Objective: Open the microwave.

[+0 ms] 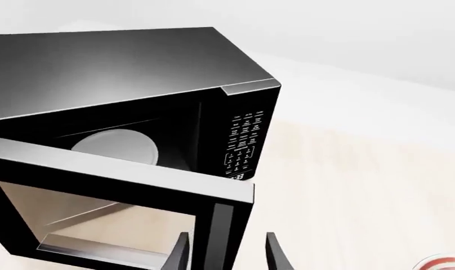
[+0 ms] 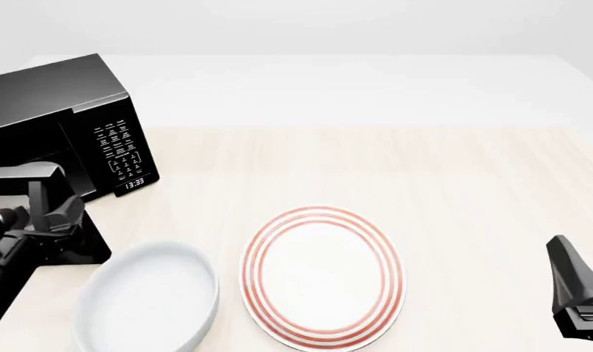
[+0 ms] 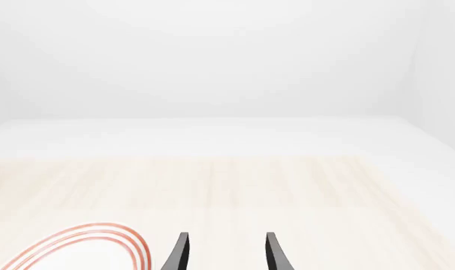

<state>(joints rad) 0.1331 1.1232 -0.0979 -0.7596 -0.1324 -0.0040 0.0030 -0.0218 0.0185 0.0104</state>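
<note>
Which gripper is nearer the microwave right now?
Left. The left gripper is right at the microwave's open door; the right gripper is across the table, beyond the red-ringed plate.

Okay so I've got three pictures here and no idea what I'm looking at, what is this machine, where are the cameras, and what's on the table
These are simulator renders of two robot arms at a wooden table. One picture looks down from above and behind the arms; the other two come from cameras behind each gripper. On the table stand a black microwave with its door swung open, showing the white turntable, a white bowl and a red-ringed plate. The left gripper has the door's edge between its open fingers. The right gripper is open, holding nothing.
</note>
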